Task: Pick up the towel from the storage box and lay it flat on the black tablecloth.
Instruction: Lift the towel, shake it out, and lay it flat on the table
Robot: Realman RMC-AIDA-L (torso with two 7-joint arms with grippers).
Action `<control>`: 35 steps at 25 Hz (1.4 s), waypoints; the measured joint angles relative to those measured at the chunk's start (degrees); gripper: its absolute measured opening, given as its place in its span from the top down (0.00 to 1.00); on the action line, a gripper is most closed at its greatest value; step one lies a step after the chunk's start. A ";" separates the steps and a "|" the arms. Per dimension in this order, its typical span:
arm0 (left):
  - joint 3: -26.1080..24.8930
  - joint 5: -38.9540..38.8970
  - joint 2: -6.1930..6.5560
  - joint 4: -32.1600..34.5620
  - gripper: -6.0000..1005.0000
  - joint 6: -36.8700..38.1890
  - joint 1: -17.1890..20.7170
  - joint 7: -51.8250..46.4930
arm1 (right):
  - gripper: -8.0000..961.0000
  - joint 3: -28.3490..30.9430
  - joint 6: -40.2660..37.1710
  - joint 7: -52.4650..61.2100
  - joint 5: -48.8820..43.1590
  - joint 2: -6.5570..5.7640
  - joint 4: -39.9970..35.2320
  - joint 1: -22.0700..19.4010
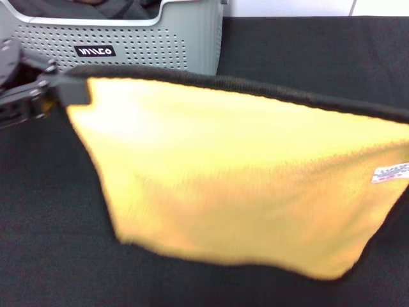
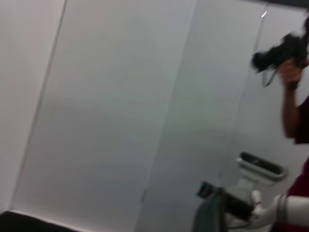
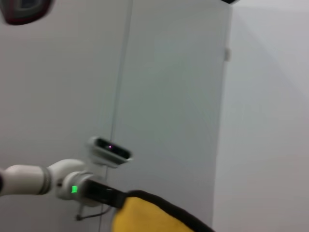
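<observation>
Head view: we record the towel (image 1: 243,179), bright yellow-orange with dark edging, spread wide in the air above the black tablecloth (image 1: 45,224), its top edge stretched from left to right and its lower edge hanging free. A small white tag (image 1: 390,173) sits at its right side. The left gripper (image 1: 61,89) pinches the towel's upper left corner, fingers closed on the cloth. The towel's right end runs out of view; we cannot see the right gripper here. The storage box (image 1: 140,41), light grey and perforated, stands at the tablecloth's far left corner, behind the towel.

Left wrist view: we note only a pale wall, the other arm (image 2: 270,212) and a person (image 2: 294,96) holding a dark object.

Right wrist view: we list a corner of the towel (image 3: 145,215) and the left arm (image 3: 53,181) beyond it.
</observation>
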 joint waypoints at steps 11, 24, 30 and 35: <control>-12.35 23.02 -2.77 -15.96 0.86 -3.28 -6.49 4.45 | 0.90 1.67 -3.51 3.93 -7.93 -0.95 30.68 23.55; -16.41 41.81 -4.71 -21.94 0.85 -24.67 -16.50 6.82 | 0.87 1.63 -19.81 -1.57 -10.96 -2.10 48.88 40.79; -16.41 47.25 -5.93 -22.19 0.85 -30.25 -18.60 6.58 | 0.86 1.44 -26.55 0.28 -15.43 -2.12 53.99 46.35; -16.28 49.04 -6.93 -22.43 0.85 -32.06 -19.09 6.85 | 0.85 1.39 -30.68 0.71 -18.19 -0.92 56.50 49.16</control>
